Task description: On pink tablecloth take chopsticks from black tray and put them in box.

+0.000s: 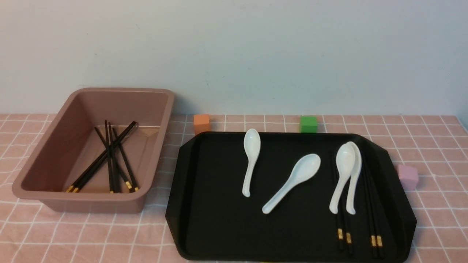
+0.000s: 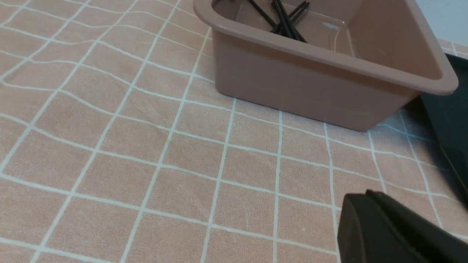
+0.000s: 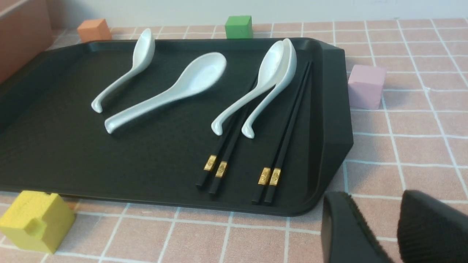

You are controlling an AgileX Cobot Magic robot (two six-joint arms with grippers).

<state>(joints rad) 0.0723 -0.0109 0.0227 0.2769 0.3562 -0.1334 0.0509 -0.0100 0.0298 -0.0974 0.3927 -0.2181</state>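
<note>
Your pink tablecloth [image 1: 431, 153] gridded white, pale wall [image 1: 234, 51] at twelve o'clock, left gripper [image 2: 384, 226] jaws pressed together, right gripper [image 3: 396, 228] jaws spread, empty.

The pink tablecloth [image 1: 431, 219] carries a grid of thin white lines, and on it sit a matte black tray [image 1: 219, 233] and a dusty brownish-pink box [image 1: 47, 153]. The chopsticks [image 3: 281, 146] are black with a small gold band near one end, while the ceramic spoons [image 1: 292, 182] are glossy white. Small cubes add orange [image 1: 202, 123], green [image 1: 309, 124], pale pink [image 1: 408, 176] and yellow [image 3: 34, 221], against a plain pale grey-white wall [image 1: 256, 47].
</note>
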